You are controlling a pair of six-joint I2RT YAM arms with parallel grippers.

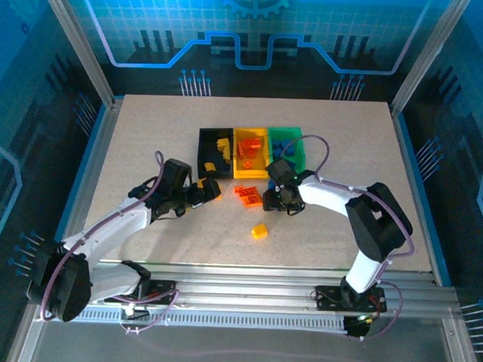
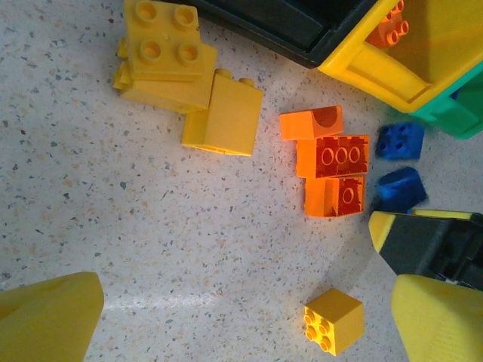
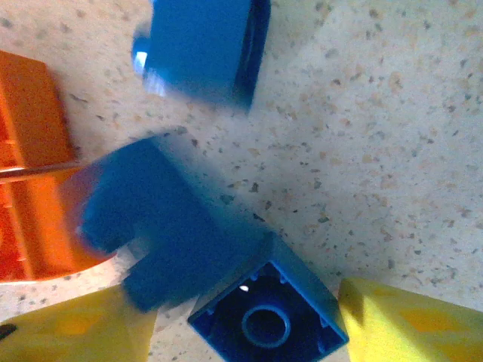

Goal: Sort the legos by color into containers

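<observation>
Hovering over the table [image 1: 148, 130], I am holding my left claw [image 2: 241, 324] spread wide above yellow bricks [image 2: 162, 56], orange bricks [image 2: 332, 162] and a lone yellow cube [image 2: 332, 320]. My right claw [image 3: 249, 324] is straddling an upturned blue brick [image 3: 268, 317]; I cannot tell whether it is pinching it. A second blue brick [image 3: 200, 49] is lying just beyond. The black bin [image 1: 207, 140], yellow bin [image 1: 237, 153] and green bin [image 1: 284, 133] are sitting in a row just past both claws, holding yellow, orange and blue bricks respectively.
</observation>
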